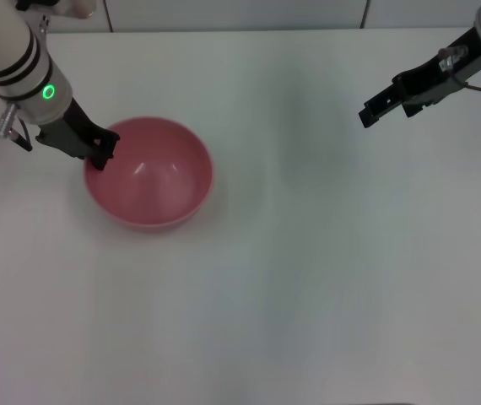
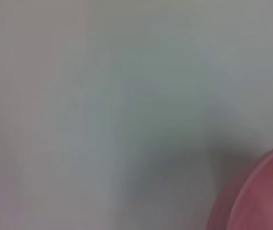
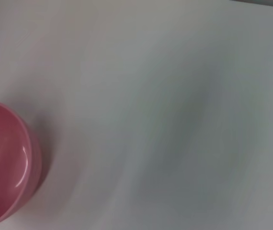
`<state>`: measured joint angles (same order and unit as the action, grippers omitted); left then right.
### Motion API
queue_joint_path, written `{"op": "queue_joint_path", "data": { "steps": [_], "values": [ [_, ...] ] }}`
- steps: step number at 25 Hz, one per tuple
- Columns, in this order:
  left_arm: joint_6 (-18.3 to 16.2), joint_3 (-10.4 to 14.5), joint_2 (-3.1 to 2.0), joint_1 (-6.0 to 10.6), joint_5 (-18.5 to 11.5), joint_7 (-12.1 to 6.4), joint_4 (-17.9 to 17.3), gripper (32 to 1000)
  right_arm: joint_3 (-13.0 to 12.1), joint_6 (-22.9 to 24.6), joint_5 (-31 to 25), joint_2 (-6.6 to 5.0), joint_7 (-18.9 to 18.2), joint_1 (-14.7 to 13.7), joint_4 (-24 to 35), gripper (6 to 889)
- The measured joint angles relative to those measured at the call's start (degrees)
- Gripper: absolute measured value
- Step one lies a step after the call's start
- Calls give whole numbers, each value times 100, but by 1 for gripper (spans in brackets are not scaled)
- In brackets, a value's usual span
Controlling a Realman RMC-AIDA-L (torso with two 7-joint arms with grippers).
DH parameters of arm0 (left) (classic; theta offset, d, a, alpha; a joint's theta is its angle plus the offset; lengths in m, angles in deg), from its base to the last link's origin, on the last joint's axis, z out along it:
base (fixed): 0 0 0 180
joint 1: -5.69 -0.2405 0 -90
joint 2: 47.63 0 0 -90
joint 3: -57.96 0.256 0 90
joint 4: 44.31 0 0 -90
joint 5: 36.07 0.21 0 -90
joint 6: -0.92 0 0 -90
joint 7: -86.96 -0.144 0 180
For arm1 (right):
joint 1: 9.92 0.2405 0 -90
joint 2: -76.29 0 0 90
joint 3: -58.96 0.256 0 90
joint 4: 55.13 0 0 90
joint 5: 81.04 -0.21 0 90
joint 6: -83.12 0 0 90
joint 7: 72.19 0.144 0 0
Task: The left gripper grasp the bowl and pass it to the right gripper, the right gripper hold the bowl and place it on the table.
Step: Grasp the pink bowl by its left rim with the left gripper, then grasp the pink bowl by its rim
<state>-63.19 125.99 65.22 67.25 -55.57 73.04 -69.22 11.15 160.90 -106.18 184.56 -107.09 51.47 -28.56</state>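
White matte tabletop (image 1: 308,278) fills my screens. On it, toward my left side, sits the pink bowl (image 1: 149,174), upright and resting flat. My left claw (image 1: 99,150) is at the bowl's near-left rim, its tips straddling or touching the edge; I cannot tell whether it has clamped yet or how wide it stands. My right claw (image 1: 374,110) hangs well apart over the right side, holding nothing, and it stands open, though how wide I cannot tell. I judge the grasp is the step in hand: I want one finger inside the wall, one outside, seated deep, and the claw firmly closed before lifting so the glossy rim doesn't slip.
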Motion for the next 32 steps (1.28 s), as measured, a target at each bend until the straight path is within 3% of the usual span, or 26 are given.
{"op": "queue_joint_path", "data": {
  "steps": [7,10,14,16,23,32],
  "values": [
    [-211,-37,-18,86,-15,-149,-24,44,6,1,-6,0,0,4,-10,853],
    [-395,-250,-13,122,-20,-330,-131,43,9,33,-9,-1,0,5,-12,852],
    [-684,-643,55,158,-26,-644,-299,42,17,95,-9,-7,0,23,-12,851],
    [-757,-710,92,198,-30,-725,-313,42,20,153,-12,-6,0,53,-12,850],
    [-874,-736,164,300,-442,-1054,-313,42,48,359,-214,-20,0,86,3,848],
    [-1007,-729,254,436,-533,-1149,-398,42,76,655,-441,-37,-6,131,28,847]
  ]
}}
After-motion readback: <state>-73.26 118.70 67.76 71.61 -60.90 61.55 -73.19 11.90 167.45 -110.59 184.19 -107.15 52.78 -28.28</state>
